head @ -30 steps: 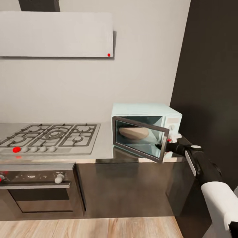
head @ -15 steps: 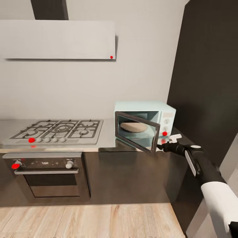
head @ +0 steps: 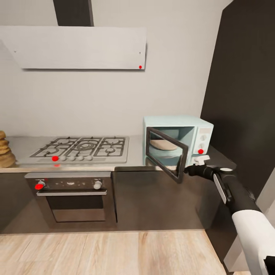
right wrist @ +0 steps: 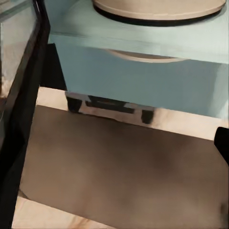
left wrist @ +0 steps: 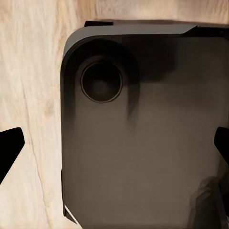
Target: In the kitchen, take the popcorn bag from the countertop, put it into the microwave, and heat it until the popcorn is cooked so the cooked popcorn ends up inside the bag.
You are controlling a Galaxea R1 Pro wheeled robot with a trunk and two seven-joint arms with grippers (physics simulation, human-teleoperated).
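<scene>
The pale mint-blue microwave (head: 198,126) stands on the glossy grey countertop (head: 133,163) with its dark glass door (head: 166,152) swung wide open. Inside lies a bare tan turntable (head: 162,144), also close up in the right wrist view (right wrist: 157,7). My right gripper (head: 188,170) is open at the door's free edge, one dark fingertip (right wrist: 222,143) showing over the countertop (right wrist: 119,162). My left gripper (left wrist: 114,143) hangs open over my dark base and the wooden floor. A tan lumpy thing (head: 4,151) sits on the counter at the far left, cut off; I cannot tell whether it is the popcorn bag.
A steel gas hob (head: 82,147) lies left of the microwave, over a dark built-in oven (head: 72,198). A white hood (head: 80,47) hangs above. A tall dark cabinet (head: 244,95) closes off the right side. Wooden floor (head: 114,252) runs in front.
The camera has pulled back and turned left, bringing the tan thing into view. The microwave door has swung further open, with my right gripper staying at its edge.
</scene>
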